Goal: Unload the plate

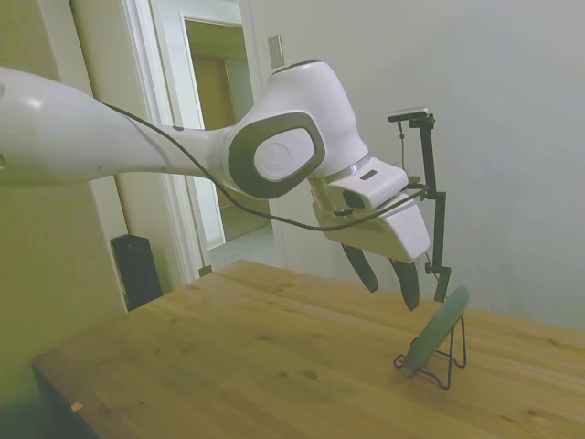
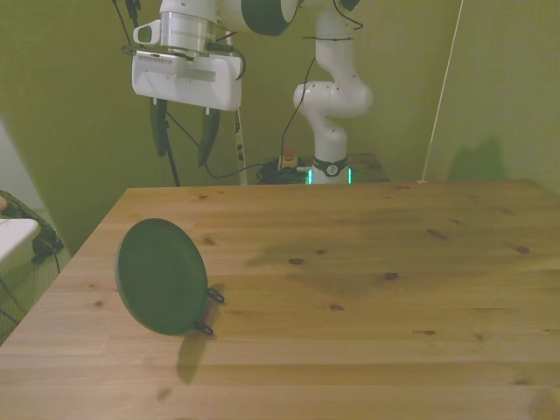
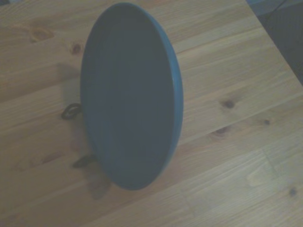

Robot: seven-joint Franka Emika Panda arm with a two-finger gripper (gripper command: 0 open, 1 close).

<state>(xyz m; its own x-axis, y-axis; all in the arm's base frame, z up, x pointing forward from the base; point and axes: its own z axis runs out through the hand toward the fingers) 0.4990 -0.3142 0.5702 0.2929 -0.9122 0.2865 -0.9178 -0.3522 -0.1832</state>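
Observation:
The plate (image 1: 441,326) stands on edge, leaning back in a thin black wire stand (image 1: 450,358) on the wooden table. In the front view its dark green front (image 2: 162,276) faces the camera near the front view's left edge. The wrist view shows its dark blue-grey face (image 3: 130,94) close up. My gripper (image 1: 387,280) hangs above and slightly behind the plate, apart from it, fingers open with nothing between them. In the front view the gripper (image 2: 184,134) hovers high over the table's far left corner.
The wooden table (image 2: 367,289) stretches wide toward the front view's right. Its edge (image 2: 83,262) runs close beside the plate. The robot base (image 2: 328,162) stands behind the far edge. A doorway (image 1: 219,137) lies behind the table in the side view.

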